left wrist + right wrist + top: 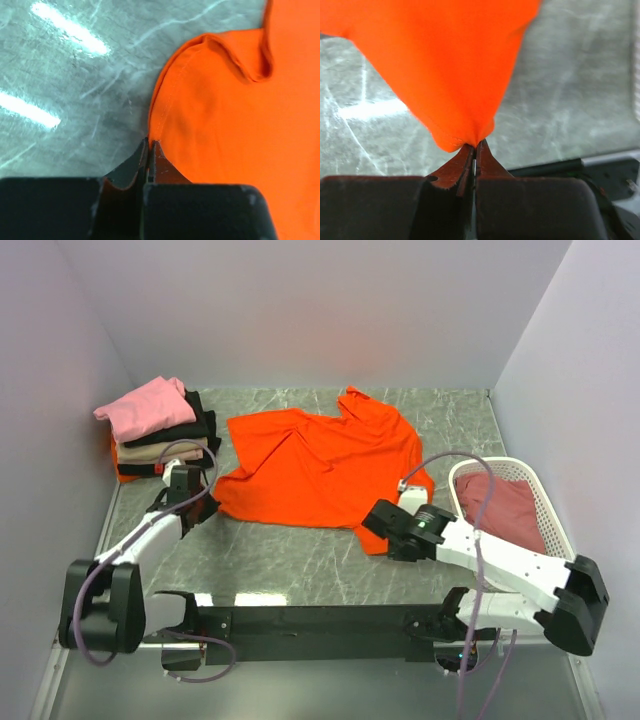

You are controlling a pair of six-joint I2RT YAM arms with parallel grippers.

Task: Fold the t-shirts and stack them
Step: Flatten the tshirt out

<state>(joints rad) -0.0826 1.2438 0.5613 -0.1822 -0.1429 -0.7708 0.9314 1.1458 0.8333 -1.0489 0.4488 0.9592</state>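
We see a grey marbled table (300, 575) enclosed by pale walls. Across its middle a large orange t-shirt (320, 465) lies spread out and rumpled, its collar toward the far wall. At the right edge, a white lattice basket (553, 510) holds a dusty rose t-shirt (505, 508). In the far left corner sits a stack of folded t-shirts (165, 445), a pink one (150, 408) on top, with black and beige beneath. The left gripper (150, 146) has its jaws pressed together on the orange shirt's near left hem, low against the table. The right gripper (475, 147) pinches the shirt's near right corner between closed jaws.
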